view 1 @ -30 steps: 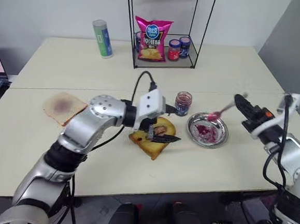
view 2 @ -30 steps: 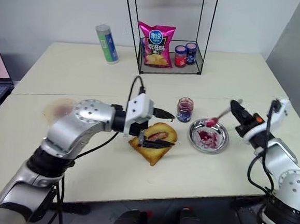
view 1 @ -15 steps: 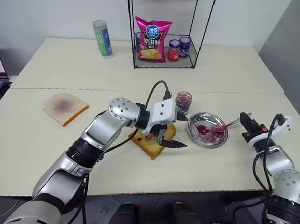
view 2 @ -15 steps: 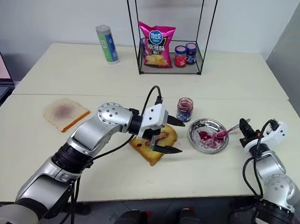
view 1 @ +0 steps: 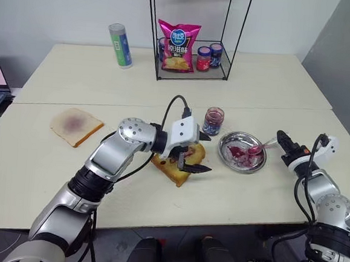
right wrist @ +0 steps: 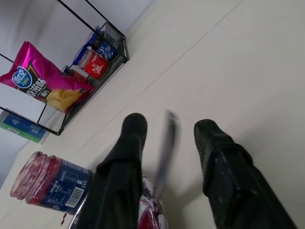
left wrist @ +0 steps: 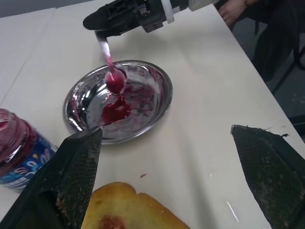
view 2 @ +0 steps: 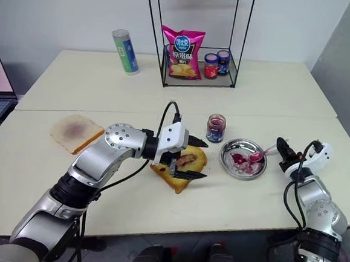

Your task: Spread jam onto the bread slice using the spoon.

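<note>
The bread slice (view 1: 173, 171) lies at the table's middle with a red streak of jam (view 2: 185, 160) on top. My left gripper (view 1: 202, 151) hovers open over its right half, one finger on each side. Right of it stands a round metal dish (view 1: 233, 167) smeared with jam (left wrist: 114, 110). The spoon (left wrist: 108, 62) rests with its red bowl in the dish, its handle reaching right to my right gripper (view 1: 281, 139). In the right wrist view that gripper (right wrist: 170, 122) is open, and the spoon handle (right wrist: 166, 143) lies loose in the gap.
An open jam jar (view 1: 213, 120) stands just behind the dish. A paler stained slice (view 1: 75, 126) lies far left. At the back are a wire rack (view 1: 191, 74) with a chips bag and small jars, and a green canister (view 1: 119, 45). A person's hand (left wrist: 233, 7) shows beyond the table.
My right gripper came down from above the dish to a little above the table on its right, laid the spoon's bowl in the dish, and its fingers parted. The left gripper stayed over the bread.
</note>
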Motion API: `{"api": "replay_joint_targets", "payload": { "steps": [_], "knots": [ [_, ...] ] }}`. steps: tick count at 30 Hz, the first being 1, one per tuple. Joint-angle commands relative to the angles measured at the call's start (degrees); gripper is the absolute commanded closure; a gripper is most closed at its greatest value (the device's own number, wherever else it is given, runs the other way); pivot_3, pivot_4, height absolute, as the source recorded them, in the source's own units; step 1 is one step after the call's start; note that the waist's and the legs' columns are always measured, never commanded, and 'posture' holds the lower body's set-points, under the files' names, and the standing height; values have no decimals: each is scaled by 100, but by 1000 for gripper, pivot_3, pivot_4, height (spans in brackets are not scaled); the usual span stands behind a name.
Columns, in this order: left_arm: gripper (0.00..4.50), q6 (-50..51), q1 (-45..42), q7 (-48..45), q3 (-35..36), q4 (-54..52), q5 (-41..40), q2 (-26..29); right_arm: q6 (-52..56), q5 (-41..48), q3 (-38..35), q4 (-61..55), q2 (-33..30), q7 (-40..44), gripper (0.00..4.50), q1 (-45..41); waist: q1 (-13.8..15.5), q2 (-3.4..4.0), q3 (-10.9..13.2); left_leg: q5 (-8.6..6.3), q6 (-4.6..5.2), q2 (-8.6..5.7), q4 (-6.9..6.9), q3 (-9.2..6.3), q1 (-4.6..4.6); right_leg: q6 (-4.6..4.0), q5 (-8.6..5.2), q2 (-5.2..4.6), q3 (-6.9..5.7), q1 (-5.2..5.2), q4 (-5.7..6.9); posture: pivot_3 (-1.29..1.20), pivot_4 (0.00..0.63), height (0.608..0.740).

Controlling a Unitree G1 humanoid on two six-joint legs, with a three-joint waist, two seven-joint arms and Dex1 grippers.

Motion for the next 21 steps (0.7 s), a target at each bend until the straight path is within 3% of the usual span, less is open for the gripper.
{"api": "replay_joint_targets", "payload": {
  "steps": [1, 8, 13, 16, 21],
  "knots": [
    [0, -27, 23, 1, 226, -236, -62, 54, 29, 120, -219, -102, -207, 77, 1763, -149, 4, 0, 0, 0, 0, 0, 0, -1, 0, 0, 0, 0, 0, 0, 0, 0, 150, 740],
    [0, -31, 46, 22, 364, -199, -57, 136, 123, 107, -293, -149, -416, 66, 19, -221, 5, 0, 0, 0, 0, -1, 1, 0, 0, 1, 1, -1, 1, 1, 0, 0, 150, 740],
    [0, 275, 174, -110, 824, -328, -332, 567, 410, 84, -213, -380, -1126, 396, 19, -317, -4, 1, 1, 0, 0, -1, 0, 3, 0, 1, 1, -1, 1, -1, 0, 0, 150, 740],
    [0, 802, 398, -334, 1563, -243, -742, 1280, 928, -135, 708, -1411, -2573, 1991, 19, 139, -5, 10, 6, 0, 0, 1, 1, 0, 0, 1, 0, 0, -2, -1, 1, 0, 150, 740],
    [0, 1076, 997, -509, 2197, -207, -904, 2188, 965, -264, 1364, -2547, -4187, 4093, 19, 1104, -5, 13, 9, -1, 1, 21, -6, -8, 8, -9, -8, 12, -10, 2, -3, 0, 150, 740]
  ]
}}
